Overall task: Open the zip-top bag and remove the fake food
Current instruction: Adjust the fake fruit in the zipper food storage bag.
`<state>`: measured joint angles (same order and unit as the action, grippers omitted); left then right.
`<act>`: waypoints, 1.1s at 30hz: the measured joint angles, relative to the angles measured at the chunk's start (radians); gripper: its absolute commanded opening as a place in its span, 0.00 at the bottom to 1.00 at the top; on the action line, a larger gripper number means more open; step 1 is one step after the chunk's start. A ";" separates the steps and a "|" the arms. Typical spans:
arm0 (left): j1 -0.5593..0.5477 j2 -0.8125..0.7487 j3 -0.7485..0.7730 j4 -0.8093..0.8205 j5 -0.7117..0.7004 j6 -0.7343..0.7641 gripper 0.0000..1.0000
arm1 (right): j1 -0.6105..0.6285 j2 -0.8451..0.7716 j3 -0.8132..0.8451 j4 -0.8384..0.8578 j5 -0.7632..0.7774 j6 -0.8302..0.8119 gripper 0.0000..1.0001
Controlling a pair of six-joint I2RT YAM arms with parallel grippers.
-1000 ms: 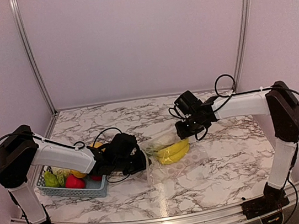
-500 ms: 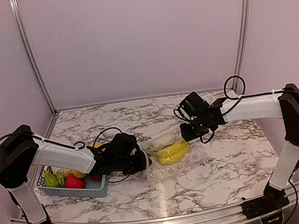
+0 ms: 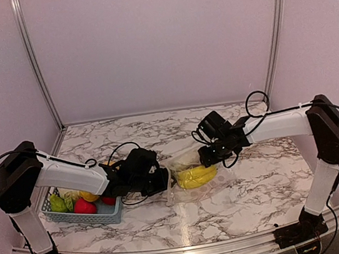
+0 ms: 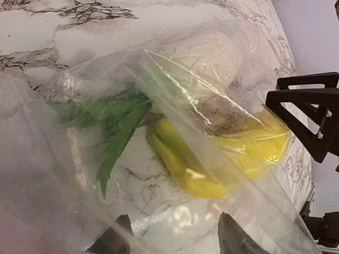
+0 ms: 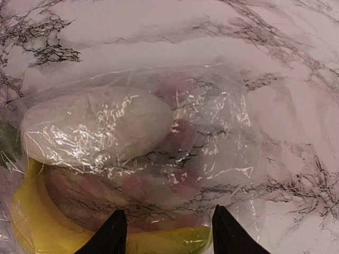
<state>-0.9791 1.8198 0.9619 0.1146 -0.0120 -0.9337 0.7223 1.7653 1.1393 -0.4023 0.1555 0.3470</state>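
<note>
On the marble table (image 3: pixel 266 183), viewed from above, the right gripper (image 3: pixel 210 156) has come lower and nearer the zip-top bag (image 3: pixel 220 180) than half a second ago; the left gripper (image 3: pixel 163 179) is still at the bag's left end; the bag itself has slid slightly left. Left fingers (image 4: pixel 233 241) stand spread with clear film lying before them; right fingers (image 5: pixel 108 235) stand spread above the bag. The bag lies flat mid-table, holding yellow bananas (image 3: pixel 194 176) and a white radish (image 3: pixel 187 160) with green leaves. Beside the left arm, a light blue basket (image 3: pixel 103 216) holds a green pear (image 3: pixel 58 203), a red apple (image 3: pixel 84 206) and a yellow piece, partly hidden.
</note>
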 measured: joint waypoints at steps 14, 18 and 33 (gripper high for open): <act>0.000 0.015 0.024 0.001 0.059 -0.013 0.81 | 0.027 0.010 -0.005 0.009 0.007 -0.025 0.75; 0.000 0.018 0.031 0.004 0.081 -0.028 0.81 | 0.028 0.002 -0.005 -0.002 0.023 -0.027 0.73; 0.003 0.029 0.036 0.023 0.121 -0.055 0.81 | -0.038 -0.229 -0.146 0.025 -0.078 0.071 0.39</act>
<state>-0.9760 1.8492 0.9977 0.1375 0.1089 -0.9882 0.6846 1.5368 0.9928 -0.3775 0.0772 0.4183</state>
